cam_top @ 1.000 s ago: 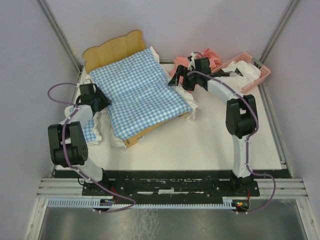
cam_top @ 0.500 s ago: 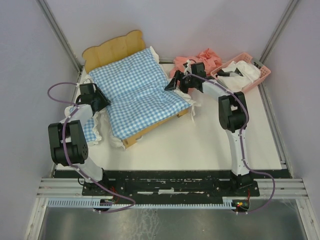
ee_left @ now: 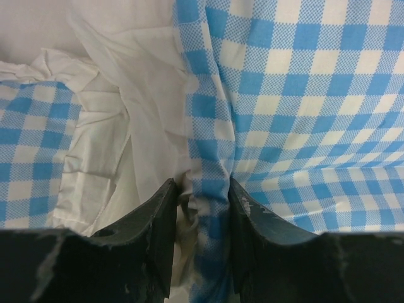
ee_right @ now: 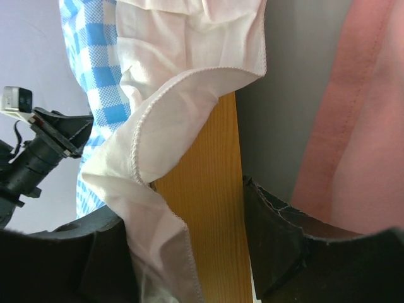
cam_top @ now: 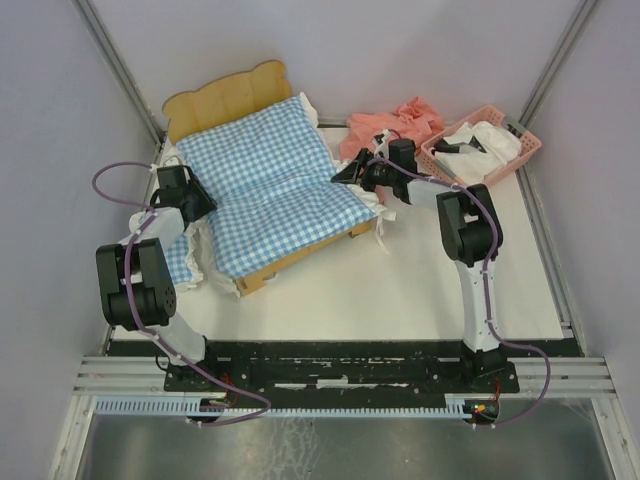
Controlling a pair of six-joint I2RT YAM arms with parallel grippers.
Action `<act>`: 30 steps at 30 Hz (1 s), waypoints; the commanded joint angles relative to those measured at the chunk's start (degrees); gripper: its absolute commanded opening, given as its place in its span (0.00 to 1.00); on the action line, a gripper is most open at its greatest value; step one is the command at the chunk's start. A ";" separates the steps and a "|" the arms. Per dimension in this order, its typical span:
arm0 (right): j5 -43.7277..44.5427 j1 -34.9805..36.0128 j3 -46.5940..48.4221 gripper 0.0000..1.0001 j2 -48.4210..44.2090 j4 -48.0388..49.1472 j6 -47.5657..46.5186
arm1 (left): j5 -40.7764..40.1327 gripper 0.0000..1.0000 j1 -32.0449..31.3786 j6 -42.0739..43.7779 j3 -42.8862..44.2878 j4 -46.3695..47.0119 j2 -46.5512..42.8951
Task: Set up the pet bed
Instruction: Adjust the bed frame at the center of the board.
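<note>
The pet bed [cam_top: 225, 97], a light-wood frame with a wavy headboard, lies at the back left. The blue-and-white checked cushion [cam_top: 270, 185] covers it. My left gripper [cam_top: 200, 203] is at the cushion's left edge. In the left wrist view it [ee_left: 202, 186] is shut on a fold of checked fabric and white frill [ee_left: 151, 107]. My right gripper [cam_top: 348, 172] is at the bed's right side. In the right wrist view it [ee_right: 189, 211] is shut on the wooden side rail [ee_right: 208, 214], with the cushion's white frill [ee_right: 158, 145] caught between the jaws. The grey base is hidden.
A pink cloth [cam_top: 395, 120] lies behind the right gripper. A pink plastic basket [cam_top: 530, 150] holding white cloth [cam_top: 480, 138] stands at the back right. A small checked pillow [cam_top: 180, 262] lies by the left arm. Walls close in on both sides.
My right gripper moved left onto the bed's right rail. The bed and cushion shifted slightly left and toward the near side. My left gripper stayed on the cushion's edge.
</note>
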 commanded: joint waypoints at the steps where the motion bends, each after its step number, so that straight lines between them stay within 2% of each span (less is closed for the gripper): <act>1: -12.92 5.46 -3.74 0.54 -12.93 18.61 12.80 | 10.93 0.40 -3.63 1.38 1.33 -1.36 1.22; 5: -12.45 6.77 -6.34 0.54 -15.53 24.01 14.80 | 12.69 0.40 -4.04 1.55 1.06 -1.26 1.13; 10: -11.31 7.31 -7.77 0.53 -18.11 21.81 13.47 | 14.22 0.40 -4.04 2.07 0.63 -1.09 0.27; 13: -10.27 7.39 -11.91 0.53 -20.99 20.81 11.65 | 15.78 0.40 -4.10 3.07 1.10 -1.02 -0.26; 20: -4.62 9.17 -28.87 0.53 -29.94 11.49 -1.66 | 18.70 0.40 -4.90 3.26 1.05 0.66 -1.18; 23: -2.30 9.62 -35.33 0.53 -32.92 10.60 -3.64 | 20.18 0.40 -6.17 2.91 0.60 2.22 -0.90; 26: 2.09 10.38 -42.29 0.53 -37.33 10.05 -5.87 | 21.76 0.40 -8.11 2.05 -0.09 5.07 -0.93; 30: 9.86 10.71 -49.42 0.55 -45.14 3.13 -11.72 | 21.93 0.40 -10.94 1.26 0.81 8.39 0.13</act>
